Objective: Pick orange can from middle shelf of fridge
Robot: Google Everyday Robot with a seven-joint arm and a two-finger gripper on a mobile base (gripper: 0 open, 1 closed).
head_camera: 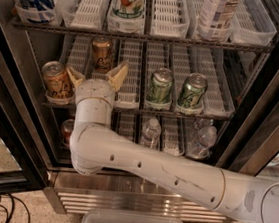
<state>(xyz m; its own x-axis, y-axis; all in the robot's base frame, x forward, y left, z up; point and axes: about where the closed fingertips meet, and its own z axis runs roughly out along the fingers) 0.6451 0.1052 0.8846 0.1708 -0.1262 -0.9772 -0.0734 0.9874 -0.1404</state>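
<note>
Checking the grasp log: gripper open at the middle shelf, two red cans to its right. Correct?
Not quite. In the camera view the two cans right of the gripper are green-and-silver, not red. The gripper is open at the middle shelf, as stated.

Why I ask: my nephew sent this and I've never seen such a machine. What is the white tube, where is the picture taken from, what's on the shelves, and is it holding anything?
The white tube is a robot arm. Its hand, with two tan fingers spread open, is at the middle shelf of an open fridge and holds nothing. The single camera looks down over the arm into the fridge. That shelf carries an orange can at the front left, a second orange can farther back in line with the hand, and two green cans. Clear bottles stand on the shelf below.
</note>
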